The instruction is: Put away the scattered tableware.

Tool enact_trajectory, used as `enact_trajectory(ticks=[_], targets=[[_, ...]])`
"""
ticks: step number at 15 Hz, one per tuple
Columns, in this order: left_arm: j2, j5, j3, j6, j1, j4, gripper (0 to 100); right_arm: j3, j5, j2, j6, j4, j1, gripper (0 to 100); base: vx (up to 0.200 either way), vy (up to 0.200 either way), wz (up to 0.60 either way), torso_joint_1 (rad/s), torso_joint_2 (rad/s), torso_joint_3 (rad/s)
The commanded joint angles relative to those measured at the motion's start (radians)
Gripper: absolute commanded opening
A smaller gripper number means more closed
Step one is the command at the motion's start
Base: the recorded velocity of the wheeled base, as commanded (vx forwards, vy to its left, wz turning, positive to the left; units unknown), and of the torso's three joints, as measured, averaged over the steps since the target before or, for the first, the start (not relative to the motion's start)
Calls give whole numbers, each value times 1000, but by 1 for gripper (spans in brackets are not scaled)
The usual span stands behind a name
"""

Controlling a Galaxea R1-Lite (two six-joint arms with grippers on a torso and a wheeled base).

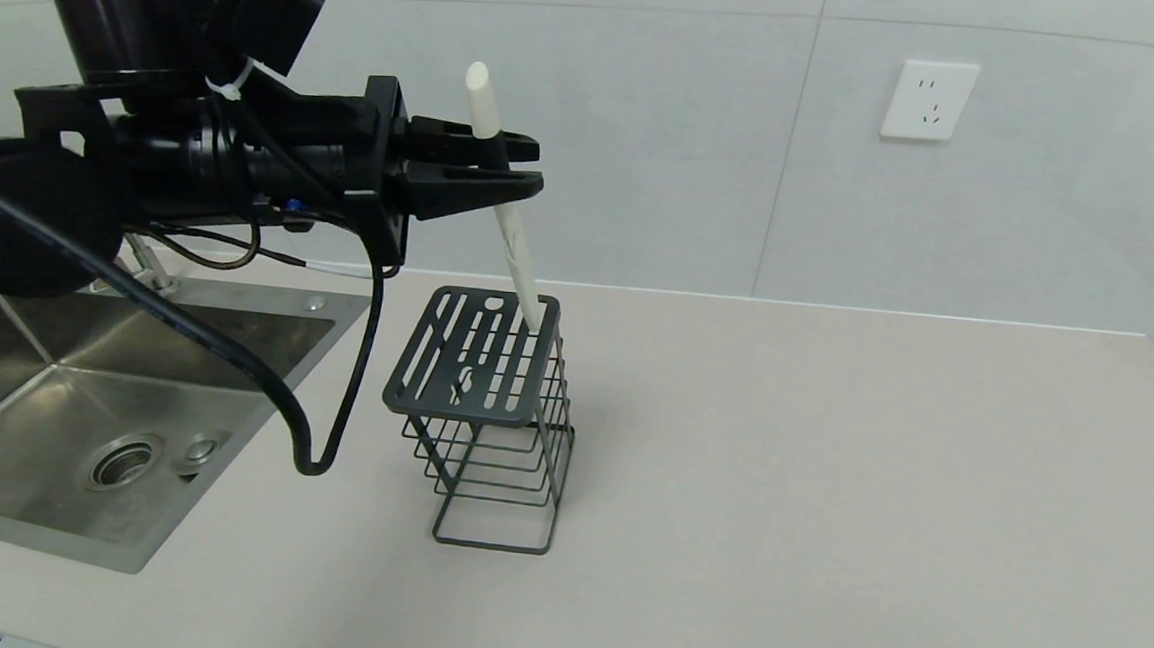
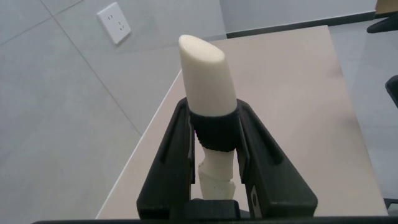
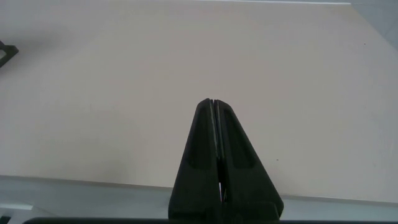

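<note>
Grey wall tiles are running behind a pale beige counter (image 1: 828,480), and a white wall socket (image 1: 929,100) is sitting on the wall to the right. At the left side of the counter a steel sink (image 1: 52,382) is lying sunk into the surface. Near the sink's right edge a dark wire rack (image 1: 480,358) is standing upright on the counter, with a slotted plate on top.

The left gripper (image 1: 534,167) is hanging above the rack, pointing toward the right. Its jaws are closing firmly on the white handle of a utensil (image 1: 508,220), gripping it a little below the handle's rounded top end, with only the width of the handle between them. The utensil is leaning slightly, top end toward the left. Its lower part is passing through a slot at the far right corner of the rack's top plate and going down inside the wires. What kind of utensil it is cannot be told, because the working end is hiding among the wires.

The right gripper (image 3: 213,109) is hovering over a bare part of the counter. Its jaws are pressing fully together and are holding nothing.
</note>
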Motion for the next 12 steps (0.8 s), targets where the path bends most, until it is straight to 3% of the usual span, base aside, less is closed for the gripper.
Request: enact_trajectory(ticks=[1,10,12], targets=[[3,0,1,0,2,0,0,0,0,1,0,1,0,0,0,0,0,0,0,0],[18,3,30,3,-2,0,0,-1,0,1,0,0,0,0,0,0,0,0,0,0],[24,3,45,17,-2,0,0,-1,0,1,-2,0,0,0,0,0,0,0,0,0]])
